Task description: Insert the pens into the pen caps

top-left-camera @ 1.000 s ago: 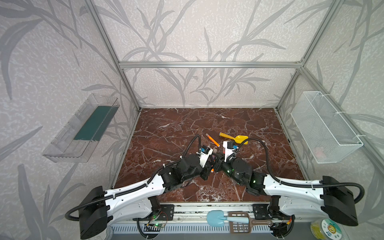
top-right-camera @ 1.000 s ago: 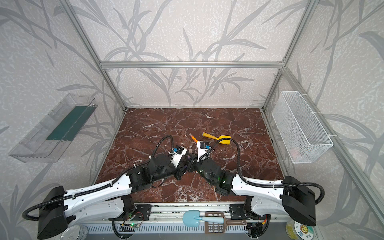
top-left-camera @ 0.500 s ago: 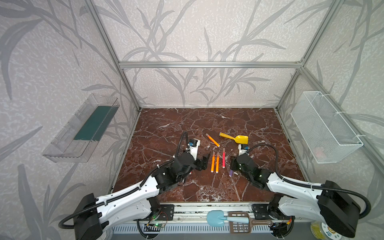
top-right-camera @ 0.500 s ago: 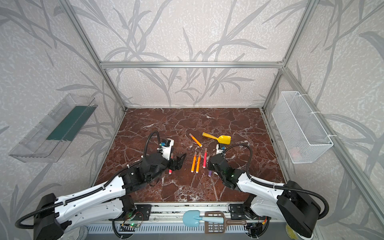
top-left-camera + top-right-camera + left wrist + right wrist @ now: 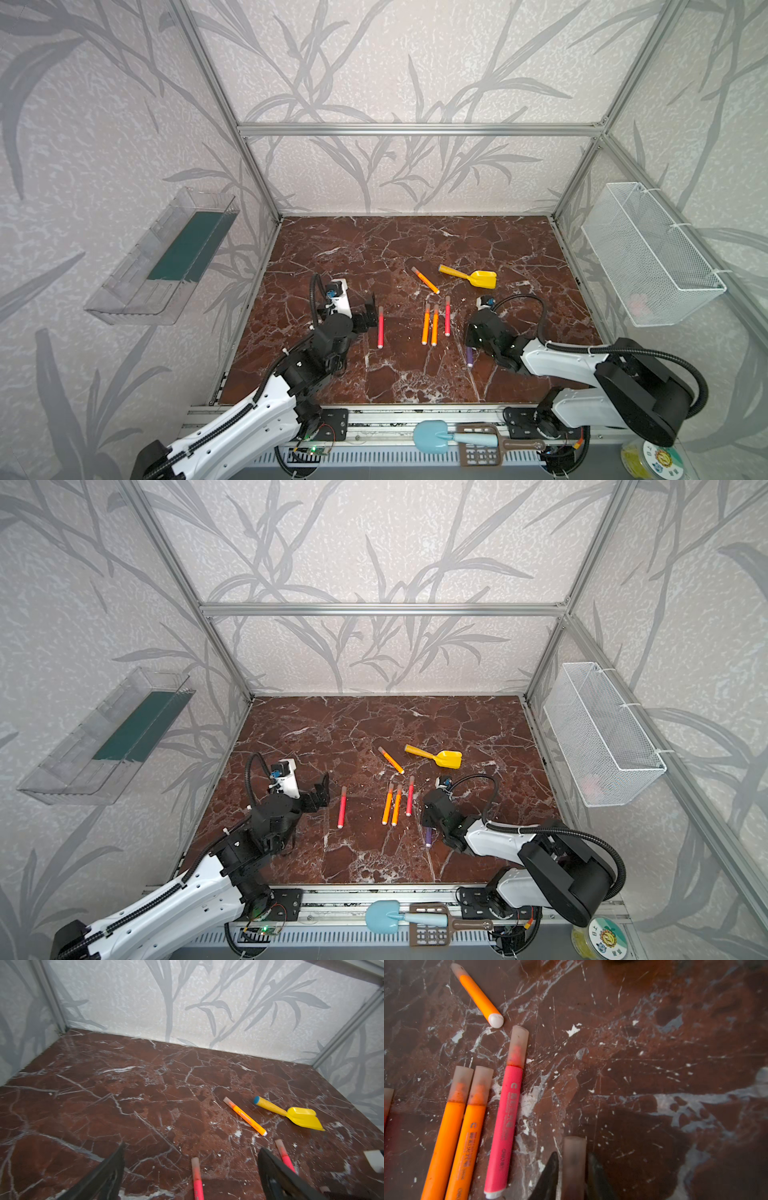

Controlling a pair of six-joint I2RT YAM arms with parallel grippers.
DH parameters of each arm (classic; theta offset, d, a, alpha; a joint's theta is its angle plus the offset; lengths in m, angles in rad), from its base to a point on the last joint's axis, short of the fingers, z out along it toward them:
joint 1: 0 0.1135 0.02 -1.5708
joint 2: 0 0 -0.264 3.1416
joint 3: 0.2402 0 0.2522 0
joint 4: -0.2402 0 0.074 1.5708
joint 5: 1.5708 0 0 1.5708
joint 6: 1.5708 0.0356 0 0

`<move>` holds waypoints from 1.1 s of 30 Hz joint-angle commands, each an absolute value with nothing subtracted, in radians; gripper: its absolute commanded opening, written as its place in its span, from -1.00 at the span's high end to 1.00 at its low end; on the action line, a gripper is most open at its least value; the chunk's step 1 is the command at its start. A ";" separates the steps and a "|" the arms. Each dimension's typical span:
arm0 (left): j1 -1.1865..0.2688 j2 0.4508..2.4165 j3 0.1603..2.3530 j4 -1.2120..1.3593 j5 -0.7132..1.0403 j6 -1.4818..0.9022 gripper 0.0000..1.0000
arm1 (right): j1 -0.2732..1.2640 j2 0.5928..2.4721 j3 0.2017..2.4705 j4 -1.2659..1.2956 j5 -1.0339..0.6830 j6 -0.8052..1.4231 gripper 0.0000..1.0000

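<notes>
In both top views the left gripper (image 5: 370, 306) is found left of centre, its jaws spread wide and grasping nothing, just beside a lone red pen (image 5: 380, 327) lying on the marble table (image 5: 415, 241). To the right, two orange pens (image 5: 425, 324) and a grouped red pen (image 5: 447, 316) are laid side by side. A slanted orange pen (image 5: 425, 280) is set above them, and a yellow scoop (image 5: 473, 277) lies at upper right. The purple pen (image 5: 469, 356) is seen lower right of centre, its upper end hidden under the right arm. Pen caps are fitted on every pen whose tip end is visible. In the left wrist view the open fingers (image 5: 112, 1167) are seen at the lower edge, with the capped tip of the lone red pen (image 5: 196, 1174) between them, untouched. In the right wrist view the right gripper (image 5: 572, 1155) is recorded at bottom centre, its fingers (image 5: 550, 1176) set close on either side of a dark-tinted cap (image 5: 574, 1159). Whether that cap is pinched or free cannot be told. The grouped red pen (image 5: 506, 1118) and the two orange pens (image 5: 452, 1122) are noted at lower left.
</notes>
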State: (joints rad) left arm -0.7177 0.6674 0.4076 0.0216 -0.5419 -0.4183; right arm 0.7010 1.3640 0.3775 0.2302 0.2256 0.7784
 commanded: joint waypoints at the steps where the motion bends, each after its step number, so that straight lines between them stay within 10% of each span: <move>1: -0.665 0.681 0.412 0.007 -0.619 -0.376 -0.99 | 0.691 1.396 0.413 0.206 0.155 0.777 0.28; 6: -0.543 0.793 0.448 0.075 -0.623 -0.285 -0.99 | 0.689 1.232 0.474 -0.043 0.266 0.763 -0.47; 12: -0.398 1.005 0.406 0.347 -0.847 -0.113 -0.99 | 0.662 0.864 0.589 -0.415 0.644 0.722 -0.84; 17: -0.234 1.189 0.354 0.503 -0.861 -0.173 -0.98 | 0.625 0.732 0.382 0.159 1.017 0.161 -0.98; 24: -0.206 1.430 0.364 0.877 -0.766 -0.016 -0.97 | 0.227 0.930 0.139 0.641 0.455 0.047 -0.98; 33: -0.097 1.525 0.412 0.867 -0.473 -0.004 -0.95 | 0.140 1.547 0.219 1.201 0.232 -0.039 -0.98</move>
